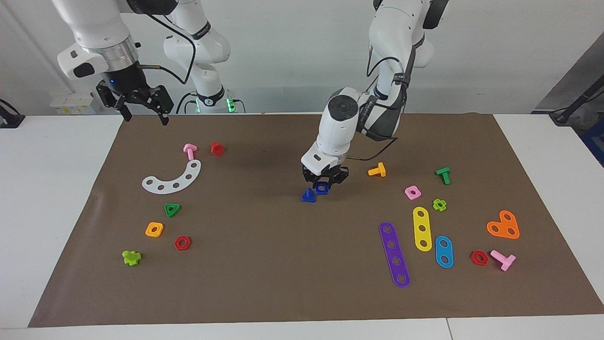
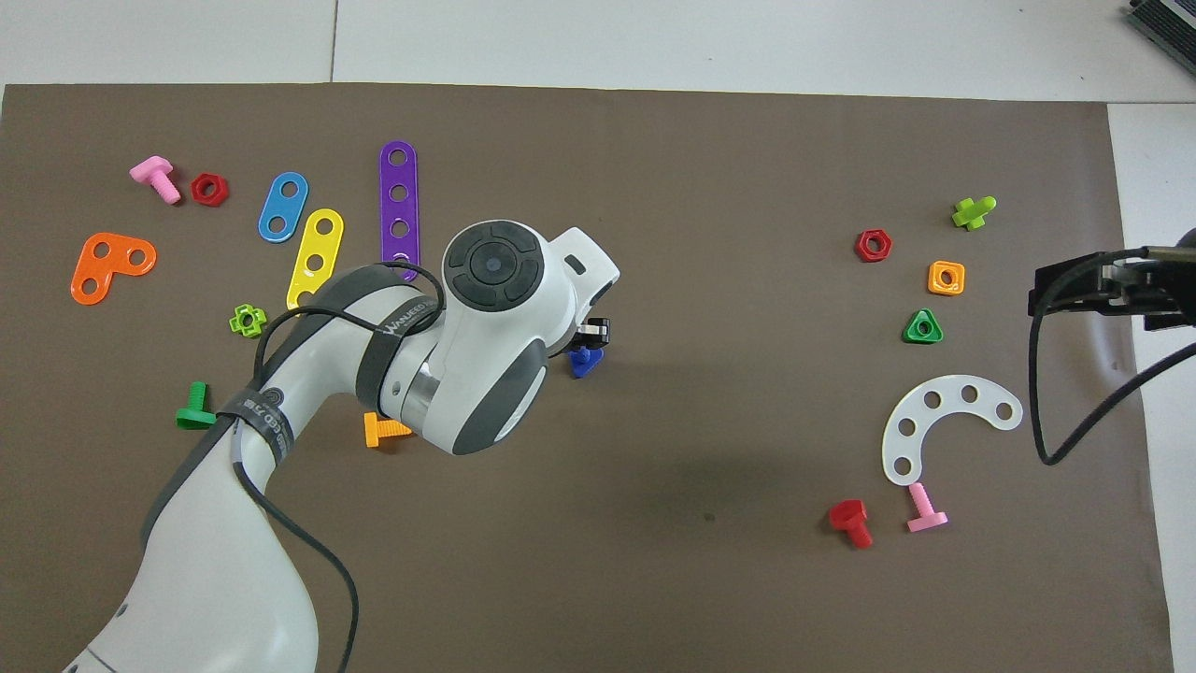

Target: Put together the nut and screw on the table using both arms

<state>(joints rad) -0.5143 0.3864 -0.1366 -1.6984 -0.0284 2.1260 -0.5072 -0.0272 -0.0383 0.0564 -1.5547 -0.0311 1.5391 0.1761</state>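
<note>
The dark-blue square nut [image 1: 322, 188] is gripped by my left gripper [image 1: 325, 183], which is shut on it low over the middle of the brown mat on the table [image 1: 264, 264]. Just beside it, toward the right arm's end, the dark-blue screw [image 1: 308, 195] stands on its head with the shaft up. The overhead view shows the screw [image 2: 585, 360] at the edge of the left hand, which hides the nut there. My right gripper [image 1: 145, 118] hangs open and empty high over the middle of the mat's edge at the right arm's end, and the right arm waits there [image 2: 1039, 294].
Toward the right arm's end lie a white curved strip [image 1: 172, 178], a pink bolt [image 1: 189, 151], a red bolt [image 1: 217, 148] and an orange nut [image 1: 154, 229]. Toward the left arm's end lie an orange bolt [image 1: 377, 170], a pink nut [image 1: 412, 192] and a purple strip [image 1: 394, 254].
</note>
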